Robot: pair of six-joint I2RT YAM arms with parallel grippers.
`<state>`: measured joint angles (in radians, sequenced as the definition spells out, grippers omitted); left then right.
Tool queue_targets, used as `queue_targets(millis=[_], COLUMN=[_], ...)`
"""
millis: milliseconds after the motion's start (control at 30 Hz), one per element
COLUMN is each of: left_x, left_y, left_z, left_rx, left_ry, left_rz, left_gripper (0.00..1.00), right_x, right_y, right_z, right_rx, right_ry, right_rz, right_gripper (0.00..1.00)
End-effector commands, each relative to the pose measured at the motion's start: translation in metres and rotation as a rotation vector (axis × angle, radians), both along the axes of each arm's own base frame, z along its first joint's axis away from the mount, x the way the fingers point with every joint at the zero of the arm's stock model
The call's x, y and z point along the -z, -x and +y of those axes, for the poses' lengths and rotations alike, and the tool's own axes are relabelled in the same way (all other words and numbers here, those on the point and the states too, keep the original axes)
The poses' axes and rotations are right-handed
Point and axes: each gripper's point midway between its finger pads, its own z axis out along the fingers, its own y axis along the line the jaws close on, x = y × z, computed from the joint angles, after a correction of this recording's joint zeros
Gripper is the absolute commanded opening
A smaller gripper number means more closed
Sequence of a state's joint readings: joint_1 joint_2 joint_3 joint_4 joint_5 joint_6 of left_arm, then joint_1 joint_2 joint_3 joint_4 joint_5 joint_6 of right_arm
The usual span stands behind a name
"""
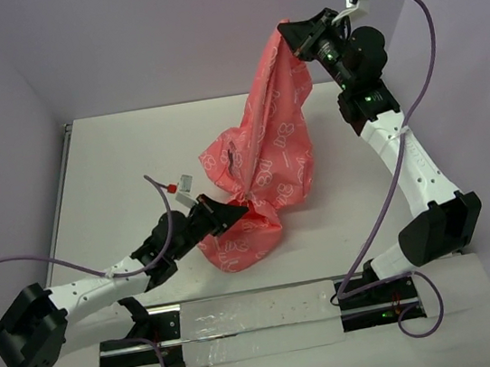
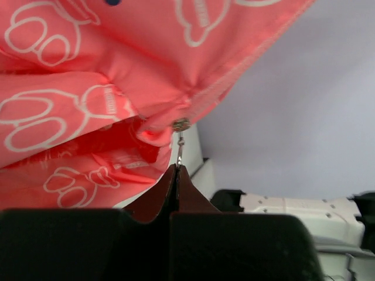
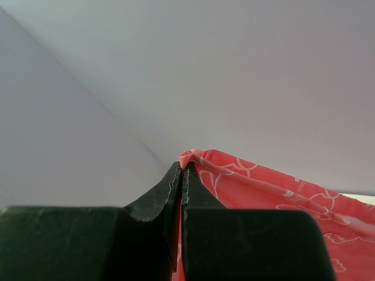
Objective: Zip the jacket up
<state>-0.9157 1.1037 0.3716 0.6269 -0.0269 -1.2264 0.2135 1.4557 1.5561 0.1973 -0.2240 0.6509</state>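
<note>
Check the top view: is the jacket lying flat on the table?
No; the right arm's jaws hold one edge of the jacket high, so it drapes down toward the table.

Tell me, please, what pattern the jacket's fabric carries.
Coral-pink jacket with white outline motifs; clearest in the left wrist view.

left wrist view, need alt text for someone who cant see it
The left gripper is shut on a small metal zipper pull hanging from the edge of a coral-pink jacket with white outline prints, which fills the upper left. A pale wall lies behind on the right.
</note>
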Motion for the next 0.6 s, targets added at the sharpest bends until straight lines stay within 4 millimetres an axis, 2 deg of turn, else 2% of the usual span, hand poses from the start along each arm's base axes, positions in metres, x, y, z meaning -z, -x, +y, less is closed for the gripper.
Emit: queue_targets(millis=[0,33,67,133,167,200,233,267,433,500,533,567], left_x=[-0.025,-0.052,-0.055,-0.088,-0.090,-0.104,-0.115,-0.124,-0.151,-0.156,-0.157,-0.158], left_y=[-0.028,-0.044,-0.048,-0.061,-0.062,-0.066,-0.071,-0.074,-0.084,-0.087,-0.086,-0.086], left_z=[0.009,0.015,0.021,0.031,0.034,0.040,0.047,0.054,0.082,0.095,0.097,0.106], left_rx=[-0.097,-0.163,-0.184,-0.250,-0.257,-0.277,-0.299,-0.317,-0.385,-0.415,-0.414,-0.438], left_ry=[-0.241,-0.280,-0.325,-0.338,-0.343,-0.360,-0.377,-0.392,-0.443,-0.470,-0.480,-0.501], left_rz=[-0.076,-0.129,-0.132,-0.196,-0.197,-0.223,-0.236,-0.246,-0.270,-0.268,-0.266,-0.261], left_gripper=[0.04,0.12,0.24,0.70,0.82,0.89,0.94,0.97,0.99,0.99,0.99,0.99], right_x=[-0.060,-0.037,-0.023,0.015,0.026,0.038,0.054,0.068,0.122,0.156,0.157,0.177], right_y=[0.015,0.008,0.005,-0.003,-0.005,-0.006,-0.006,-0.005,0.008,0.023,0.023,0.032], right_z=[-0.029,-0.028,-0.028,-0.035,-0.039,-0.044,-0.053,-0.062,-0.105,-0.122,-0.127,-0.132], right_rx=[0.089,0.096,0.102,0.150,0.172,0.200,0.249,0.297,0.505,0.583,0.614,0.636], right_ry=[-0.048,-0.023,0.000,0.046,0.070,0.107,0.135,0.161,0.264,0.302,0.297,0.313], right_rz=[-0.134,-0.053,-0.013,0.129,0.167,0.204,0.262,0.312,0.504,0.623,0.628,0.686], right_gripper=[0.08,0.20,0.37,0.48,0.52,0.56,0.80,0.98,1.00,1.00,1.00,1.00])
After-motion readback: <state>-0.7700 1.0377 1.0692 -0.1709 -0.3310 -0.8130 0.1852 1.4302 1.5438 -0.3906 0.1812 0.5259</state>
